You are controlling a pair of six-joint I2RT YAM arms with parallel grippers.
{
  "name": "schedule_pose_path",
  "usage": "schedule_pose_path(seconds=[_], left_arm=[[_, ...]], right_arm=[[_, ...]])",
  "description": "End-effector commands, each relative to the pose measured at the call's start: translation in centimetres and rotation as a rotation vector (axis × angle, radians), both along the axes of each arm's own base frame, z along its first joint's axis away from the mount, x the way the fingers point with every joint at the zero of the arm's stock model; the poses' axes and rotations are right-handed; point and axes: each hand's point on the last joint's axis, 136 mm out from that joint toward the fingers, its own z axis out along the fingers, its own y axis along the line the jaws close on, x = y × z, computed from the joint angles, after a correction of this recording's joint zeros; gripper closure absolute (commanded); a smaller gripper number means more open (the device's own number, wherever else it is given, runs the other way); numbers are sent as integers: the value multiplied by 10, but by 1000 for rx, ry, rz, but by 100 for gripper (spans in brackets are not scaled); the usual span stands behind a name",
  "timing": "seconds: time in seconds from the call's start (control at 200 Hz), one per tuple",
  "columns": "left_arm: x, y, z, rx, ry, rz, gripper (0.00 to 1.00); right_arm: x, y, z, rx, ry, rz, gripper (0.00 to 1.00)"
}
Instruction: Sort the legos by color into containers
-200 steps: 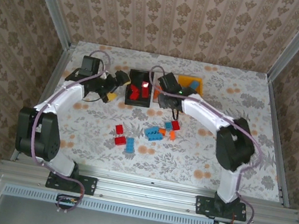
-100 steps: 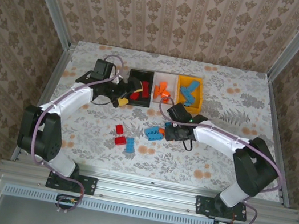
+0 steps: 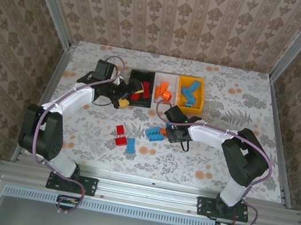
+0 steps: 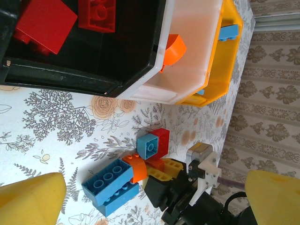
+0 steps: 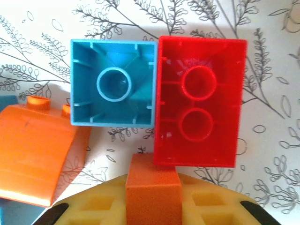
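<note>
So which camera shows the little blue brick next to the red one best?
The right wrist view: the little blue brick looks big and sharp there, hollow side up, right beside the red brick. The left wrist view shows it small. From above it's too tiny to pick out.

Glossy plastic legos (image 5: 199, 101), smooth plastic containers (image 4: 194, 65)

The containers (image 3: 202, 96) are being kept in a row on the table (image 3: 188, 166). In all three of them legos (image 3: 141, 90) are being held. Before the containers, a cluster of legos (image 3: 152, 134) is being carried by the table, and one lego (image 5: 153, 192) there is being clamped between the right gripper's (image 3: 166, 130) fingers (image 5: 206, 204). Farther before the containers' left end, three more legos (image 3: 121, 140) are being kept close together.
</note>
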Motion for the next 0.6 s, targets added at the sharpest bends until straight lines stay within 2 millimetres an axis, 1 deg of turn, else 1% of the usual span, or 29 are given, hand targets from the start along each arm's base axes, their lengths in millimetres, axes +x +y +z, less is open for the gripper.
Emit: schedule_pose_path(seconds=[0.0, 0.055, 0.12, 0.17, 0.265, 0.405, 0.47, 0.595], left_arm=[[5, -3, 11, -17, -24, -18, 1], [5, -2, 12, -18, -24, -15, 1], [6, 0, 12, -19, -26, -9, 1], [8, 3, 14, -23, -27, -2, 1], [13, 14, 16, -21, -33, 31, 1], [26, 40, 17, -4, -43, 98, 1], [31, 52, 14, -5, -33, 132, 1], [38, 68, 15, -24, -28, 183, 1]], right_arm=[[6, -12, 29, -13, -102, -31, 76], [9, -12, 49, 6, -143, -33, 76], [15, -7, 71, 40, -191, -29, 76], [22, 0, 88, 63, -219, -22, 76], [41, 15, 110, 83, -259, 4, 77], [73, 40, 129, 102, -314, 31, 77], [88, 52, 136, 118, -331, 39, 77], [112, 70, 138, 132, -341, 46, 77]])
